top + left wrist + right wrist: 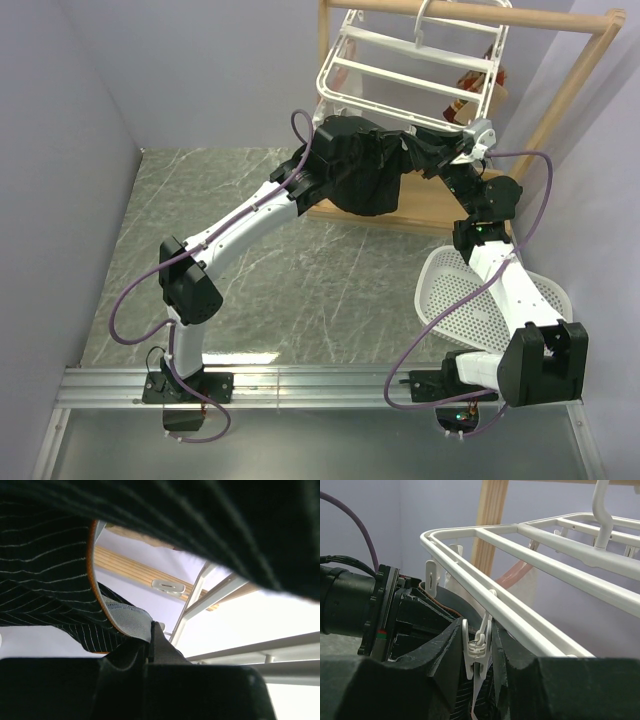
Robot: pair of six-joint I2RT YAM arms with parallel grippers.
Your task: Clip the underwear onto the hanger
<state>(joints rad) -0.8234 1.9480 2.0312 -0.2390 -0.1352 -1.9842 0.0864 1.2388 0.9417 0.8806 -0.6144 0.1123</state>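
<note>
The white hanger (400, 70) hangs by its hook from the wooden frame. The black underwear (365, 175) is stretched under its near edge between both grippers and sags in the middle. My left gripper (335, 140) is shut on the waistband; in the left wrist view its fingertips (159, 639) pinch the grey band with orange trim (125, 617). My right gripper (478, 135) is at the hanger's near right corner. In the right wrist view my right gripper (476, 626) is partly open around the two sides of a white clip (478, 650) under the rail (520, 615). A strip of fabric (479, 690) sits between the clip's lower ends.
The light wooden frame (600, 50) has a tray base (420, 215) under the hanger. A whitish pouch with red edging (470, 85) hangs on the hanger's left side. A white perforated basket (470, 300) lies beside the right arm. Purple walls close in the sides.
</note>
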